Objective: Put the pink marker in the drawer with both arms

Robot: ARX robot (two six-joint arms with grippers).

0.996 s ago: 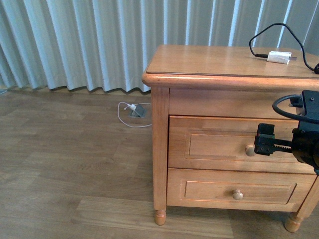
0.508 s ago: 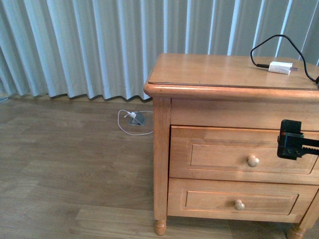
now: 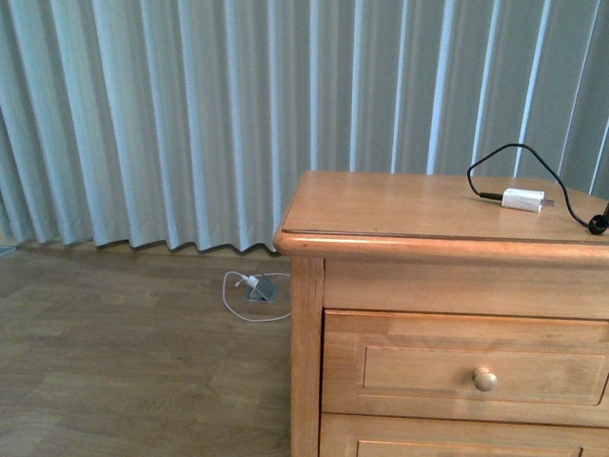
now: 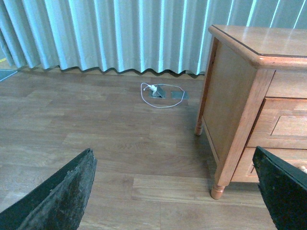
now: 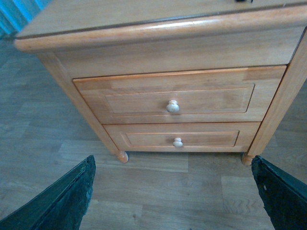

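While the front view a second ago had the right arm's black gripper sitting right by the upper drawer's knob, now there's no arm in that view at all, and the whole nightstand [image 3: 447, 205] sits lower in the frame, so the camera has tilted up or the robot has shifted.

The drawer [image 3: 466, 367], lower right of the front view, is fully closed, its round knob [image 3: 484, 379] untouched. The right wrist view shows both drawers shut from further back, with the right gripper [image 5: 172, 196] fingertips only poking in at the bottom corners, spread wide with nothing between them. Same deal with the left gripper [image 4: 177, 191], jaws wide apart over bare floor, lower part of its frame.

The pink marker? Can't find it in any view. On top, at the right edge of the front view, there's only the white charger block [image 3: 522, 200] with its black cable [image 3: 495, 157].

My guess: the right arm has backed off after the drawer was shut, so the task is basically finished.
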